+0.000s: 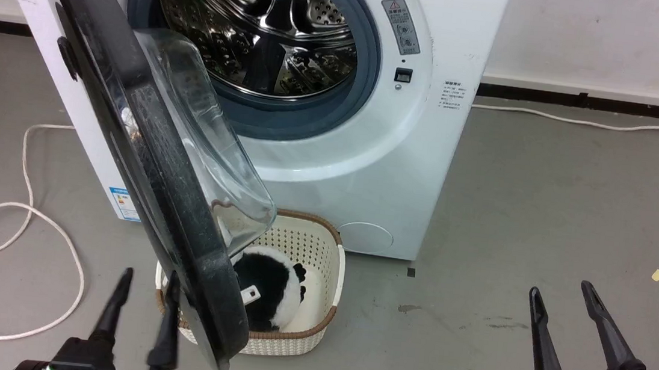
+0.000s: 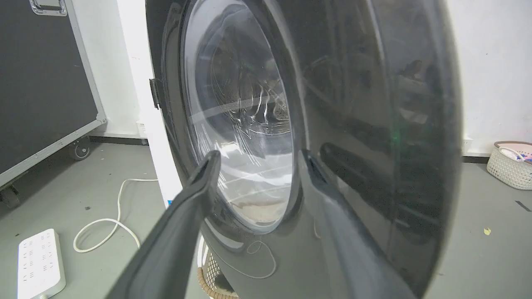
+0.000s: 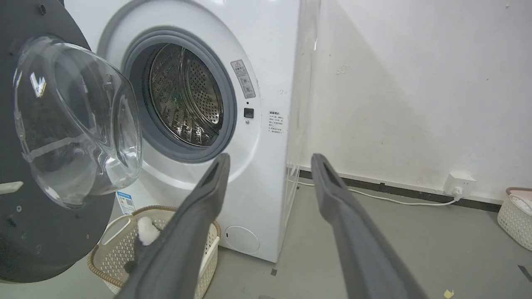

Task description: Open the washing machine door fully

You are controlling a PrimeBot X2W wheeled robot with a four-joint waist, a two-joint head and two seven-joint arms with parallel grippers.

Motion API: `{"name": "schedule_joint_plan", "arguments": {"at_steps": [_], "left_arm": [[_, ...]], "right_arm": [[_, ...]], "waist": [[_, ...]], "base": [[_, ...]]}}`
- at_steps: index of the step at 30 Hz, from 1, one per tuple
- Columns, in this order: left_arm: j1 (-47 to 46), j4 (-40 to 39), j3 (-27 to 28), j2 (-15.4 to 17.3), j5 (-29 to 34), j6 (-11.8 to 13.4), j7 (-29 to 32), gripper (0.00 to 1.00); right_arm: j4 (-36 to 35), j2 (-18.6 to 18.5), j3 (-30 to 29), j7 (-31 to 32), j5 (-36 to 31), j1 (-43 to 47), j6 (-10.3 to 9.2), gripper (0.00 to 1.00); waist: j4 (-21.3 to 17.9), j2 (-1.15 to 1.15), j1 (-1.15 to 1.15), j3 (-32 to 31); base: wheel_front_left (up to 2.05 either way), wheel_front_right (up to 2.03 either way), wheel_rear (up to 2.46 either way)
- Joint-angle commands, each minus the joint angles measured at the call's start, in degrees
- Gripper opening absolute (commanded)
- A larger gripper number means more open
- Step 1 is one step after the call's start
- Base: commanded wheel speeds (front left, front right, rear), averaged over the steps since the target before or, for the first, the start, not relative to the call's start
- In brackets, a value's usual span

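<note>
Washing machine door (image 1: 145, 155) stands out from the washing machine (image 1: 369, 152), hinged at 9 o'clock of the drum opening (image 1: 260, 27), its lower edge over a basket (image 1: 329, 251). It looks roughly half open, with the rest of the swing toward 9 o'clock left to do. The left gripper (image 1: 150, 276), at 7 o'clock in the head view, has its fingers apart by the door's outer face; whether they touch it is unclear. The right gripper (image 1: 561, 289), at 4 o'clock, has its fingers apart and holds nothing.

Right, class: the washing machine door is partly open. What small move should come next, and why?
Probably close the left gripper and shift it slightly left, away from the washing machine door. The door stands about square to the washing machine; the left gripper is open beside its outer face, while the right gripper is open, far off.
</note>
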Motion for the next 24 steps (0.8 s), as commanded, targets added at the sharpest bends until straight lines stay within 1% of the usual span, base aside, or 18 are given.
{"name": "schedule_joint_plan", "arguments": {"at_steps": [1,5,8,10,12,17,21,24], "left_arm": [[0.8,0.2,0.1,0.0,-0.2,-0.3,-0.3,0.0],[0.8,-0.1,0.7,0.0,-0.1,-0.7,-0.3,0.0],[0.0,-3.1,2.8,0.0,-1.2,-0.2,-0.3,0.0],[-1.0,-5.7,4.4,0.0,-1.8,0.7,-0.3,0.0],[-2.5,-9.2,6.1,-0.1,-3.2,2.0,-0.3,0.0],[-7.1,-18.5,9.8,-0.1,-3.8,4.3,-0.3,0.0],[-10.8,-25.0,11.0,-0.1,-4.1,3.8,-0.3,0.0],[-12.2,-27.3,10.9,-0.1,-4.1,3.2,-0.3,0.0]], "right_arm": [[0.1,0.3,0.0,-0.3,0.5,0.9,-0.05,1.0],[0.0,0.3,0.0,-0.3,0.9,0.7,-0.05,1.0],[-0.3,0.3,0.1,-0.3,1.1,0.8,-0.05,1.0],[-0.4,0.3,0.0,-0.3,1.2,0.8,-0.05,1.0],[-0.5,0.3,-0.1,-0.3,1.3,0.8,-0.05,1.0],[-0.5,0.3,0.1,-0.3,1.2,0.8,-0.05,1.0],[-0.4,0.3,0.1,-0.3,1.4,0.9,-0.05,1.0],[-0.3,0.3,0.2,-0.3,1.4,0.9,-0.05,1.0]], "waist": [[0.0,0.0,0.0,-0.2],[-0.1,0.0,0.0,-0.5],[-0.2,0.0,0.0,-0.8],[-0.1,0.0,0.0,-0.8],[-0.1,0.0,0.0,-0.9],[-0.1,0.0,0.0,-1.1],[0.0,0.0,0.0,-1.3],[-0.1,0.0,0.0,-1.4]], "base": [[0.0,0.0,0.0],[0.0,0.0,0.0],[0.0,0.0,0.0],[0.0,0.0,0.0],[0.0,0.0,0.0],[0.0,0.0,0.0],[0.0,0.0,0.0],[0.0,0.0,0.0]]}}
